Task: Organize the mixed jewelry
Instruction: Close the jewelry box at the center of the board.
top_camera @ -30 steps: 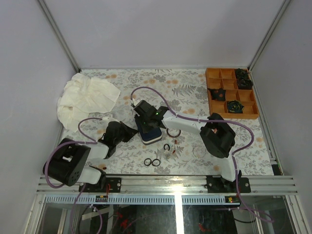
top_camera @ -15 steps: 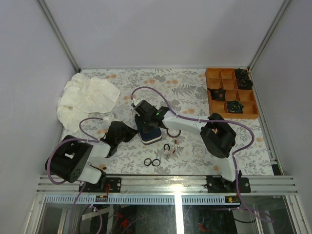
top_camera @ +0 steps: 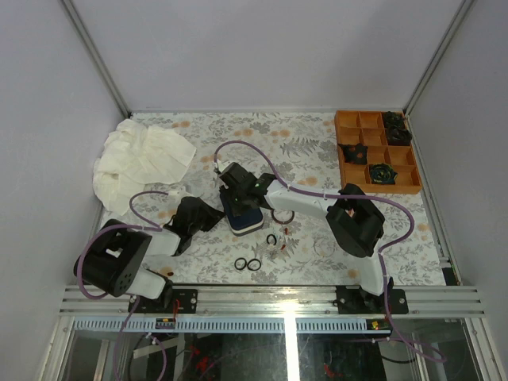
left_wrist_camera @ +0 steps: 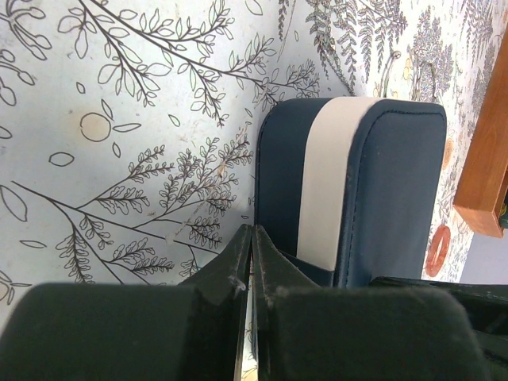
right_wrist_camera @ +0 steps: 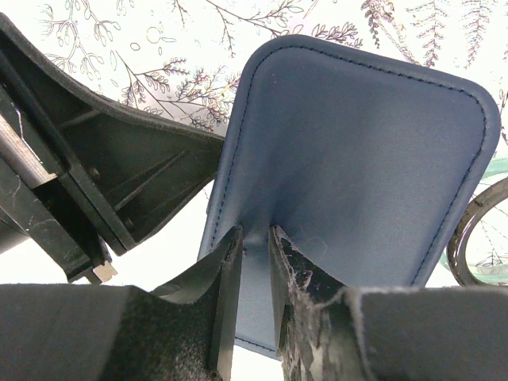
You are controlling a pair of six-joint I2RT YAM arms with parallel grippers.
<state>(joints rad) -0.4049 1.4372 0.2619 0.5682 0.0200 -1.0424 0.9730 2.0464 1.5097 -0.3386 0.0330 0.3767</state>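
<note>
I am looking down on the bench point(top_camera: 305, 143), and the navy case point(top_camera: 248, 223) sits near its middle, so I tell every place from that case.

My right hand point(right_wrist_camera: 252, 238) is closed down on the lid point(right_wrist_camera: 349, 151) of the case. Its two fingers rest on the lid's flat top, and the lid lies shut on the case. My left hand point(left_wrist_camera: 252, 238) is shut tight with nothing in it. Its tips sit just beside the left side of the case. I cannot tell if they touch it.

The jewelry lies loose on the bench, outside the case. A dark bangle point(right_wrist_camera: 454, 242) lies just to the right of the case. A small dark ring with a gap point(top_camera: 268, 240) lies a bit nearer to me than the case, on its right side. Tiny red bits point(top_camera: 284, 232) lie close by that ring. Two black rings point(top_camera: 247, 264) lie side by side, nearer to me than the case. A thin wire hoop point(top_camera: 317, 246) is faint, farther right of the case, under my right arm.

An orange tray point(top_camera: 379, 190) with black rosettes sits far to the right of the case and behind it. A white cloth point(top_camera: 139, 159) is bunched up far to the left and behind it.
</note>
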